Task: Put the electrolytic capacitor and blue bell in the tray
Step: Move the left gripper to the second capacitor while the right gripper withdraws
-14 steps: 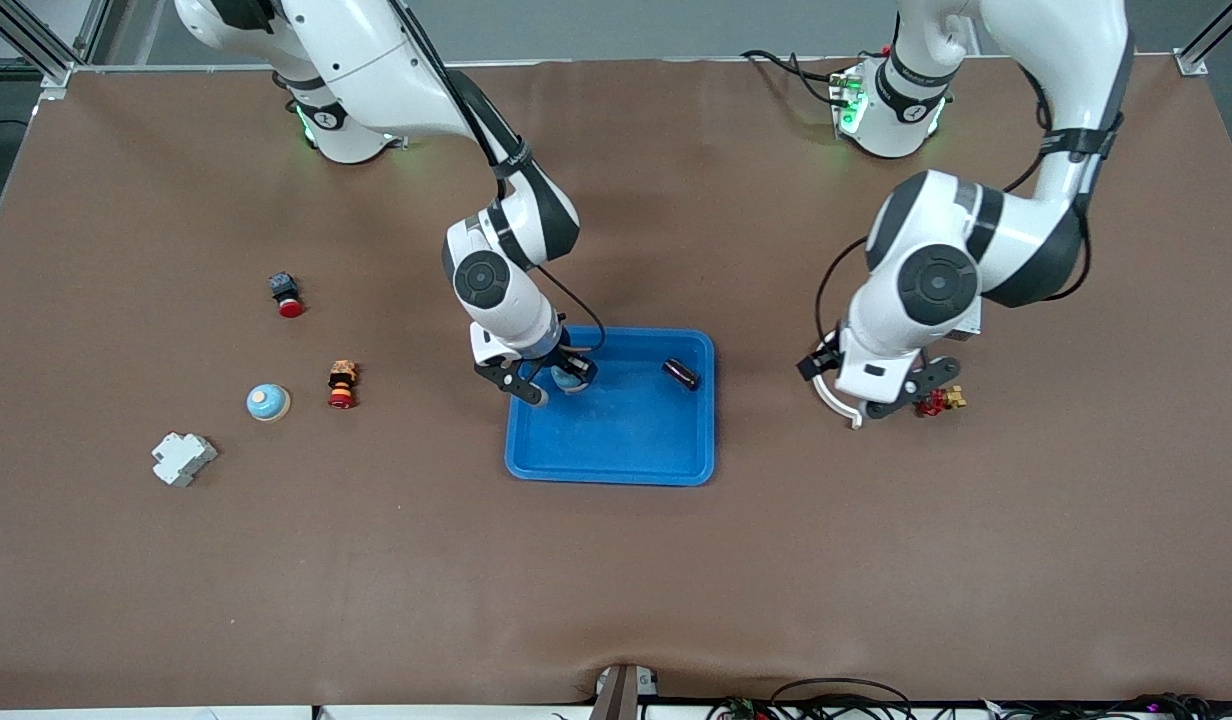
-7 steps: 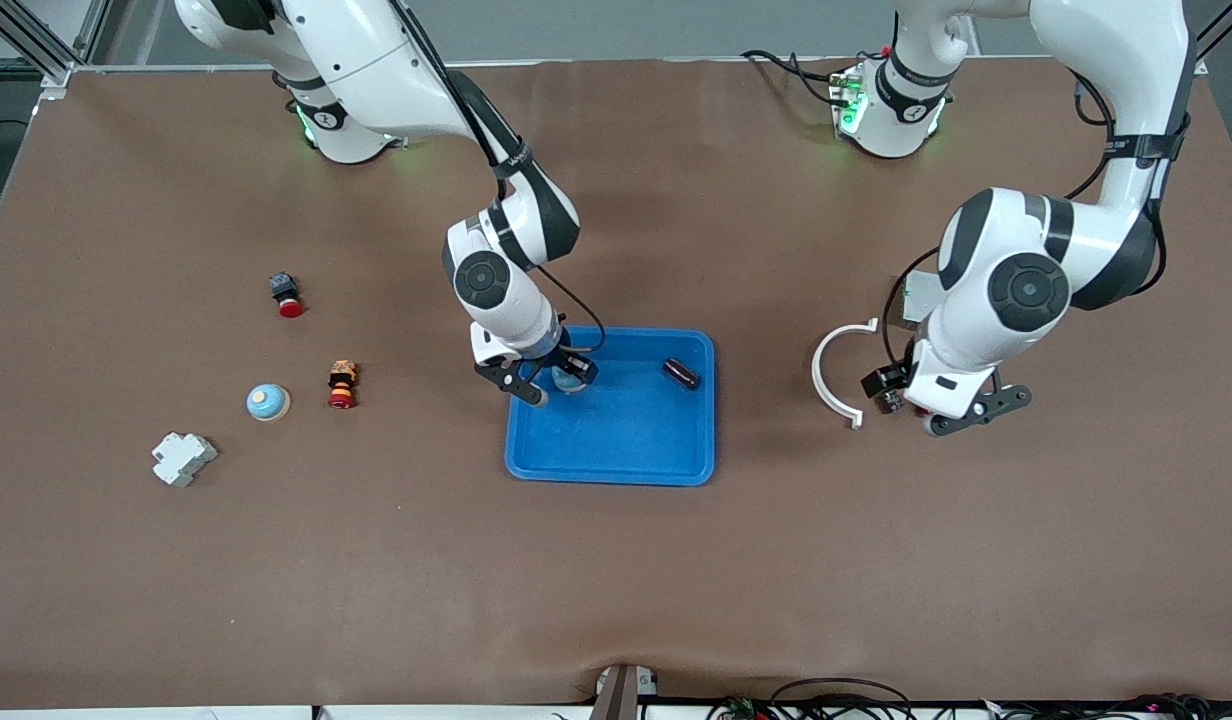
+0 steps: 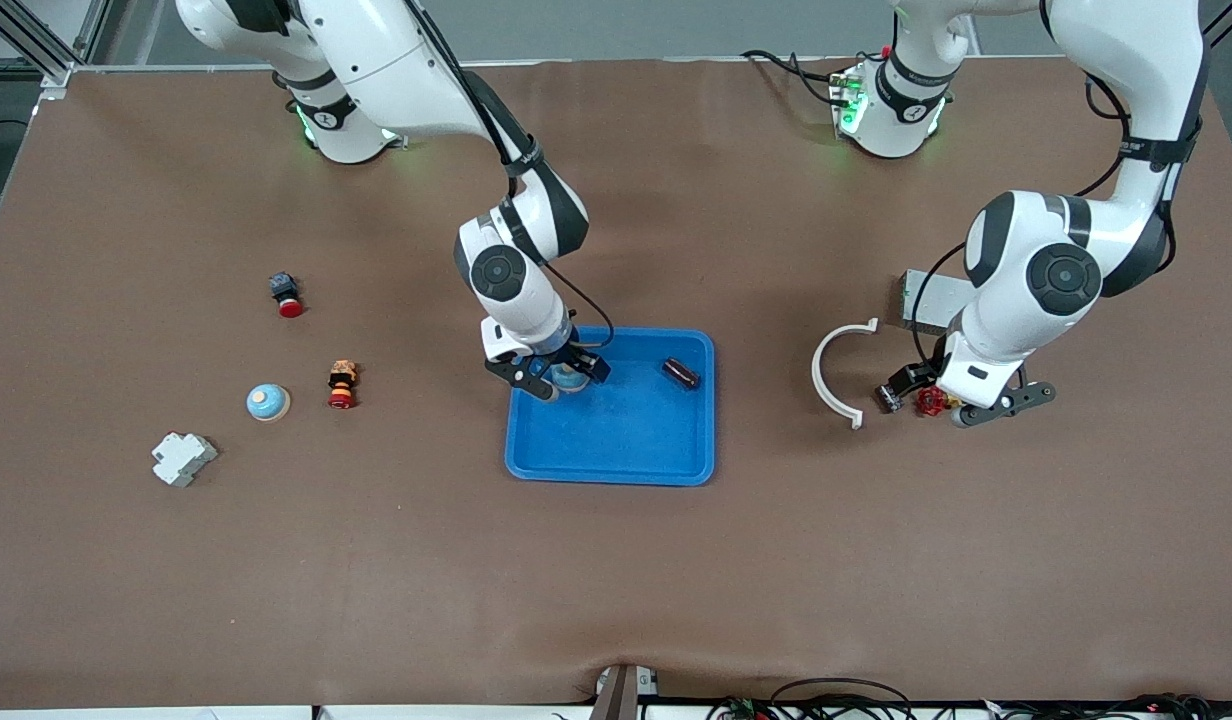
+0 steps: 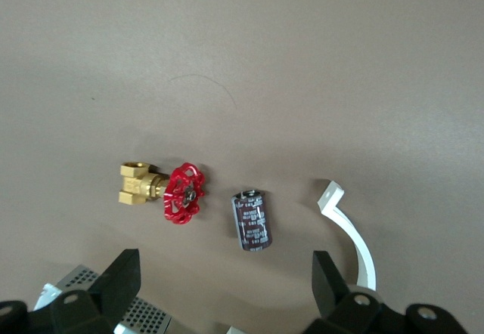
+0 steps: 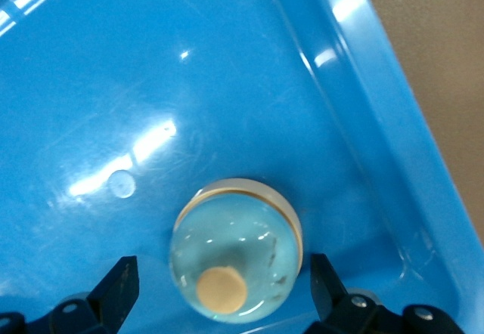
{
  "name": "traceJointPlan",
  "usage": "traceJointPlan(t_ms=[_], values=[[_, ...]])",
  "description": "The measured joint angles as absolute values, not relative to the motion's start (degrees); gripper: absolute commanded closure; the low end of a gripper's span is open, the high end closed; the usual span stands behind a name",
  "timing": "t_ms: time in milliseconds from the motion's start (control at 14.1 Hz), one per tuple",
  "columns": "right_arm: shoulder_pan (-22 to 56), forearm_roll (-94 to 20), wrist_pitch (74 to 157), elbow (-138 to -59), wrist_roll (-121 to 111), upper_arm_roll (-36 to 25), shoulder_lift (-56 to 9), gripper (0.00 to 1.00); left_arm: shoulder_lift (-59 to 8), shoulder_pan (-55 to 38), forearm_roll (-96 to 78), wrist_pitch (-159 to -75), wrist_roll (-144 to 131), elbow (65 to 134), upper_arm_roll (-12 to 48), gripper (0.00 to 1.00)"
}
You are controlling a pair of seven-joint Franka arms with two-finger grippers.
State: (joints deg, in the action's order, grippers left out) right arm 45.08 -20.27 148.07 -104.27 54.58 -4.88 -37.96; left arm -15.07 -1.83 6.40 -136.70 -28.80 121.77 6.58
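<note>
Our right gripper has its jaws apart around the blue bell, which sits on the tray floor, so that drop looks done. Left gripper, jaws spread, hovers over a second electrolytic capacitor on the table; one electrolytic capacitor already lies in the tray.

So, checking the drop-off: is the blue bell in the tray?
In: the blue bell sits on the tray floor, right gripper open around it.
</note>
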Motion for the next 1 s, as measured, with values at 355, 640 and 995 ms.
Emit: traceJointPlan(t_ms=[355, 640, 995], values=[[45.0, -13.36, 134.0, -96.5, 54.86, -5.87, -37.9, 0.0, -20.32, -1.97, 6.4, -138.6, -31.46, 120.92, 6.81, 0.0], [42.34, -5.61, 122.24, -91.2, 49.05, -6.42, -37.77, 0.0, -24.67, -2.41, 6.4, -138.9, -36.17, 117.67, 7.15, 0.0], [33.61, -4.29, 116.71, -90.74, 29.96, -7.03, -33.4, 0.0, -26.67, -2.41, 6.39, -138.9, -39.75, 116.94, 7.15, 0.0]])
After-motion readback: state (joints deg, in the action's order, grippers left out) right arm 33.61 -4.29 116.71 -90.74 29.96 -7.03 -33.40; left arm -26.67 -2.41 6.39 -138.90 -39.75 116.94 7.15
